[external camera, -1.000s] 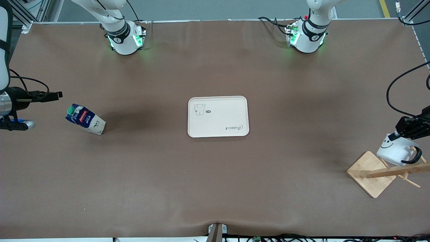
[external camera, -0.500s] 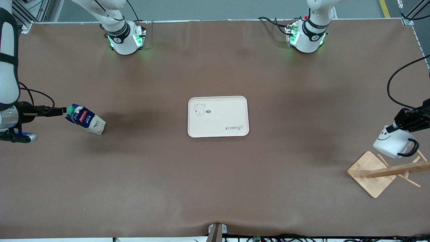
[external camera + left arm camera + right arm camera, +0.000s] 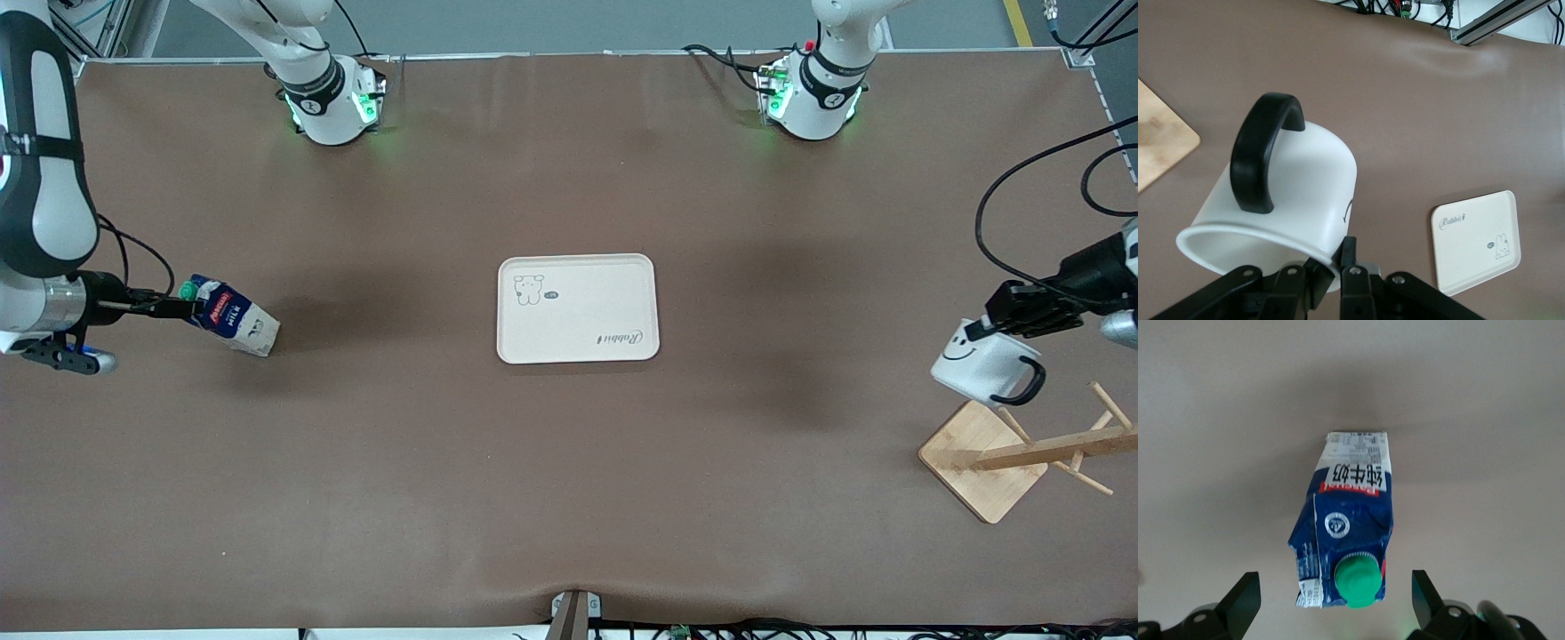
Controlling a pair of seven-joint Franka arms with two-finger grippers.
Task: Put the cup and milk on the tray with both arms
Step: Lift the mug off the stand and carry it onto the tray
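The cream tray (image 3: 578,308) lies at the table's middle; it also shows in the left wrist view (image 3: 1475,243). My left gripper (image 3: 980,331) is shut on the rim of the white smiley cup (image 3: 982,364). It holds the cup tilted in the air above the table, beside the wooden rack. In the left wrist view the fingers (image 3: 1350,257) pinch the cup's (image 3: 1281,193) rim, black handle up. The milk carton (image 3: 233,320) stands toward the right arm's end of the table. My right gripper (image 3: 1336,593) is open, its fingers on either side of the milk's (image 3: 1348,533) green-capped top, not touching it.
A wooden rack with a square base (image 3: 982,458) and pegs stands near the left arm's end of the table, nearer the front camera than the cup. Its base corner shows in the left wrist view (image 3: 1158,143). Black cables hang by the left arm.
My left gripper has lifted the cup off the rack and carried it toward the tray. My right gripper has moved onto the milk's top, fingers now astride it.
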